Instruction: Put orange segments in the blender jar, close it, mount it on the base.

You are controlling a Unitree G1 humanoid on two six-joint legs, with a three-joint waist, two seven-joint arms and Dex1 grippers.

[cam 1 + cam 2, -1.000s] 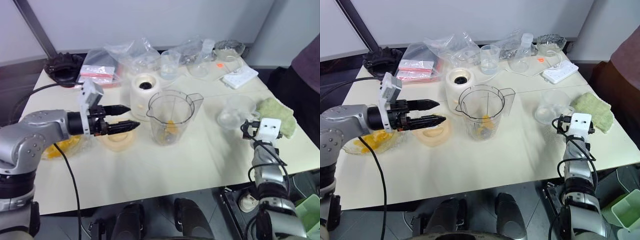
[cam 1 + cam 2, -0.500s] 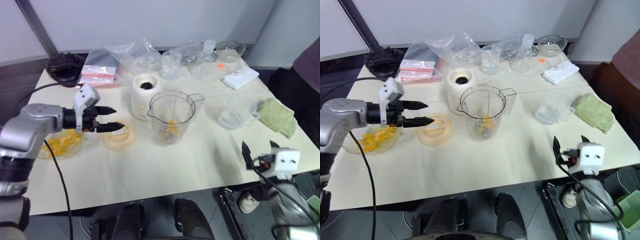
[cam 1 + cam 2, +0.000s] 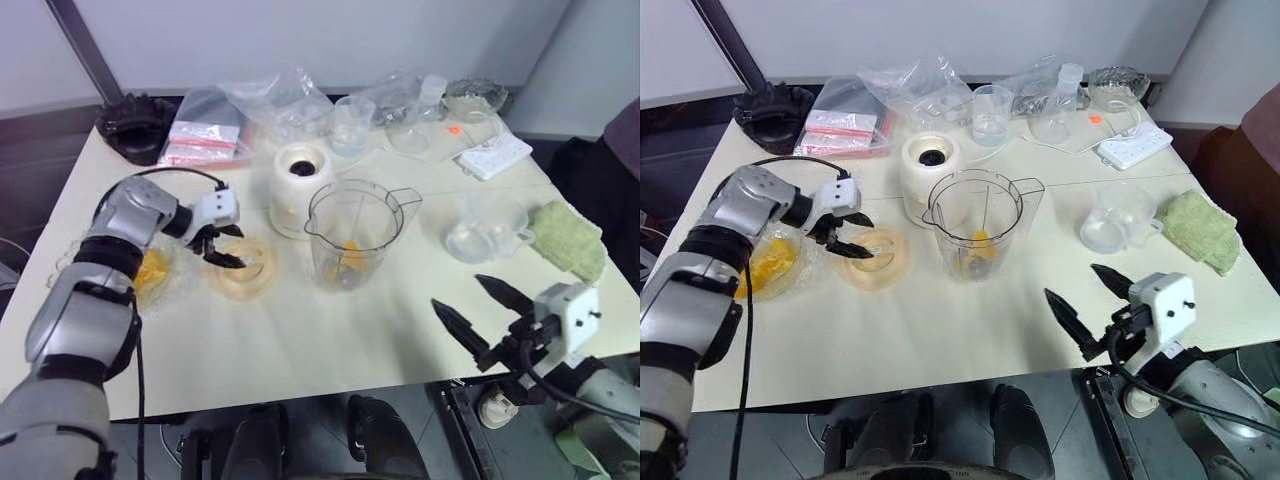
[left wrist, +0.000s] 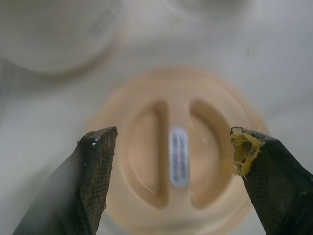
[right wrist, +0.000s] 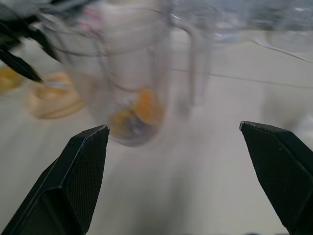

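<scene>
On the cream table (image 3: pixel 300 340) the blender jar (image 3: pixel 352 232) stands upright and uncovered at centre, orange segments (image 3: pixel 347 252) lying at its bottom, with the base (image 3: pixel 302 188) just behind it toward the left. Beside the jar's left lies the peach lid (image 3: pixel 243 268), and the left gripper (image 3: pixel 217 247) hangs over it with fingers spread wide on either side of the lid's handle, a scrap of pulp stuck to one fingertip (image 4: pixel 243 149). Down at the table's near right edge the right gripper (image 3: pixel 478 312) points toward the jar, its fingers wide apart and holding nothing.
</scene>
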